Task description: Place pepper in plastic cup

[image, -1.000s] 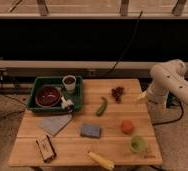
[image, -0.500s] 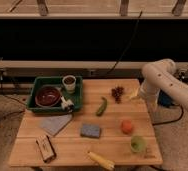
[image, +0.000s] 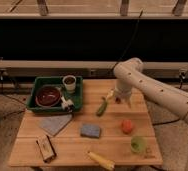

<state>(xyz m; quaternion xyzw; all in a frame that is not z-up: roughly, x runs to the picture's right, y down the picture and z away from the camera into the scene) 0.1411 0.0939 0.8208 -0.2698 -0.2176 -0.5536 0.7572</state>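
The dark green pepper (image: 102,106) lies on the wooden table (image: 77,145) near its middle back. The light green plastic cup (image: 138,144) stands upright near the front right corner, empty as far as I can see. My gripper (image: 116,96) hangs from the white arm (image: 137,80) just right of and behind the pepper's far end, low over the table. It holds nothing that I can see.
A green tray (image: 39,85) at the back left holds a red bowl (image: 48,95) and a white cup (image: 69,82). An orange fruit (image: 127,126), blue sponge (image: 90,131), grey cloth (image: 54,123), brown block (image: 46,148) and yellow item (image: 101,160) lie on the table.
The arm has swung left from the table's right edge and the gripper now sits over the back middle, close to the pepper. Objects on the table have not moved.
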